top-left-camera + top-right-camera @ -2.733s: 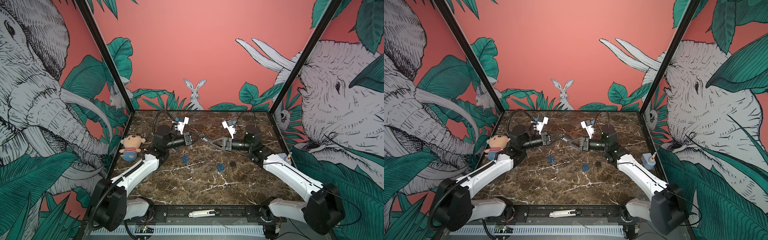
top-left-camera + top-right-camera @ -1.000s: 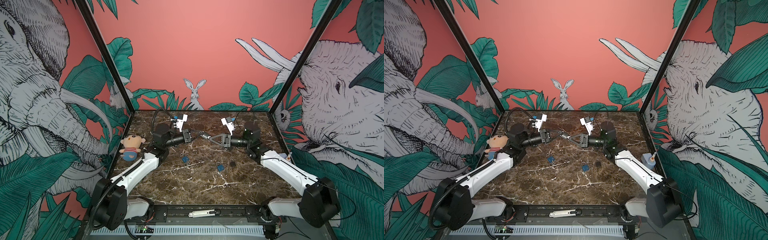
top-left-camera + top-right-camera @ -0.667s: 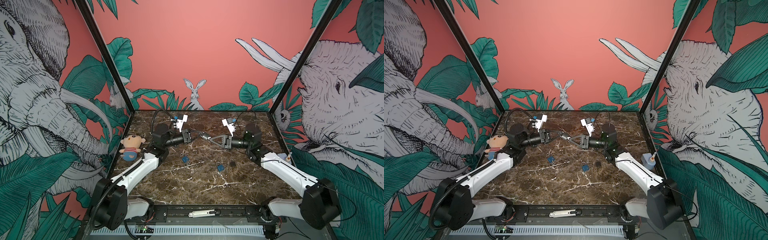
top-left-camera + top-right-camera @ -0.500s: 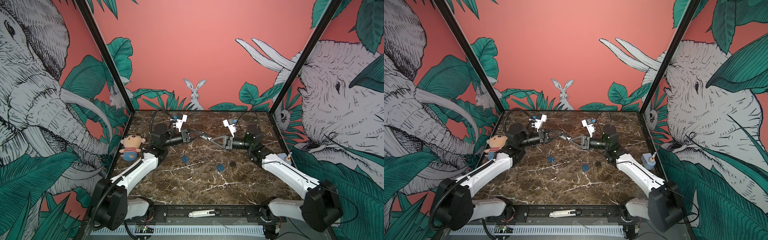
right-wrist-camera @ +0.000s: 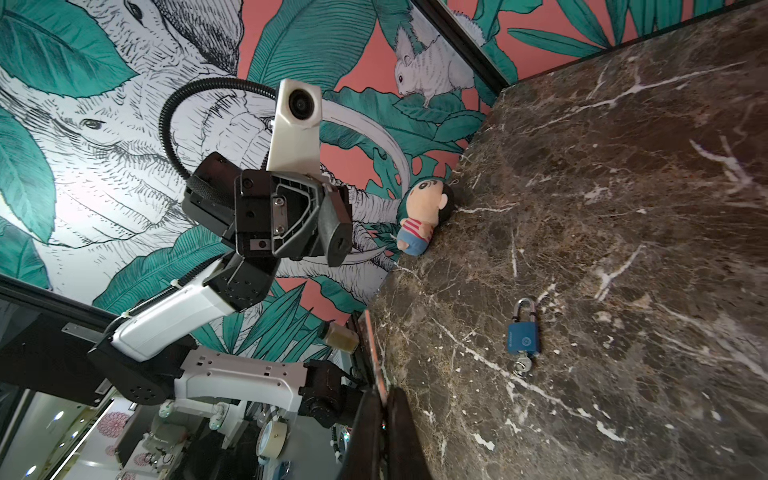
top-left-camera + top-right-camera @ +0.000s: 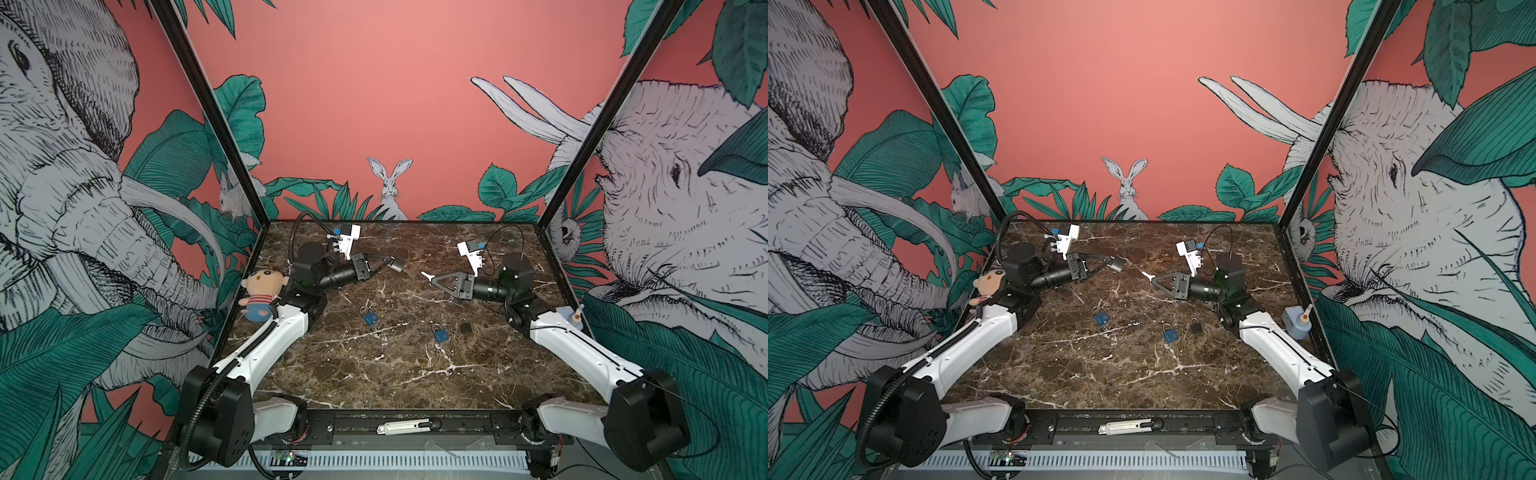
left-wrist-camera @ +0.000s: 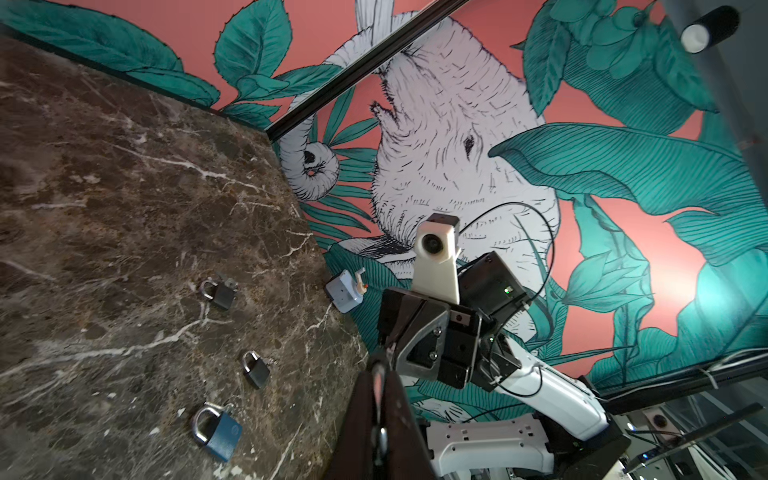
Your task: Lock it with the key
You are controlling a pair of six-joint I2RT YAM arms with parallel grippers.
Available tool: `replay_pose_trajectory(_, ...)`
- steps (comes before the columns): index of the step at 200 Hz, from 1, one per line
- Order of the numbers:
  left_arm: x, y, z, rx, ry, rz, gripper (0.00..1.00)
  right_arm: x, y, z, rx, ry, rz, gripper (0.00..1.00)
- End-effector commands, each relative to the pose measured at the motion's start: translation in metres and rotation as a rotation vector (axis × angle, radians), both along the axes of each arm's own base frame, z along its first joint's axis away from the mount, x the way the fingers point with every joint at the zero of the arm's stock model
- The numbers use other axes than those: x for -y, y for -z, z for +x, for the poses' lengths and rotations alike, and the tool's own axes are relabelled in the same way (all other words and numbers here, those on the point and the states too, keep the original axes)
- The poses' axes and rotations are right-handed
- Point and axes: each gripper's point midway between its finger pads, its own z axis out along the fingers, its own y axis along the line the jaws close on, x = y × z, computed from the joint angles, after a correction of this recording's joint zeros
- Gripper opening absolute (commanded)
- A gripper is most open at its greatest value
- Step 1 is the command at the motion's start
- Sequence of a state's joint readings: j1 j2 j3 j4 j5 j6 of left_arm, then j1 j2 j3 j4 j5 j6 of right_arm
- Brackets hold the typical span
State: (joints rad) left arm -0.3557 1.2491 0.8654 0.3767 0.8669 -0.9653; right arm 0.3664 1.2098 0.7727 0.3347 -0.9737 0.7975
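Right gripper [image 6: 433, 279] pinches the key [image 6: 425, 275] over the table's [image 6: 415, 374] far half, tip aimed at the padlock [image 6: 397, 264]. Left gripper [image 6: 383, 262], closer to the far edge, pinches that padlock, apparently by its shackle. Risk: padlock pivots on contact, key misses or twists in the pinch.

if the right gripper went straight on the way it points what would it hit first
Probably the dark padlock held by the left gripper, its key leading; depth is unclear.
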Motion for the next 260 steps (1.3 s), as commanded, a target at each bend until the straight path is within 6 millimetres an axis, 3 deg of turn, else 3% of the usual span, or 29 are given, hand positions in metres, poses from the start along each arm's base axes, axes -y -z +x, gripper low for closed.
replay_pose_trajectory(1,0.001,0.023,-0.003,0.013,0.027,0.135,0.00,0.016,0.009,0.003,0.029,0.092,-0.062,0.00)
replay_pose_trajectory(35,0.017,0.065,0.003,-0.059,0.096,0.225,0.00,0.038,0.021,0.005,0.007,0.197,-0.092,0.00)
replay_pose_trajectory(102,0.066,0.119,0.020,-0.089,0.223,0.397,0.00,0.070,0.036,0.001,0.000,0.326,-0.183,0.00)
replay_pose_trajectory(136,0.084,0.142,0.036,-0.118,0.258,0.423,0.00,0.074,0.046,0.003,-0.010,0.338,-0.208,0.00)
replay_pose_trajectory(193,0.104,0.188,0.046,-0.187,0.300,0.471,0.00,0.076,0.064,0.005,-0.030,0.334,-0.264,0.00)
replay_pose_trajectory(260,0.130,0.213,0.046,-0.216,0.337,0.481,0.00,0.080,0.071,-0.001,-0.032,0.348,-0.289,0.00)
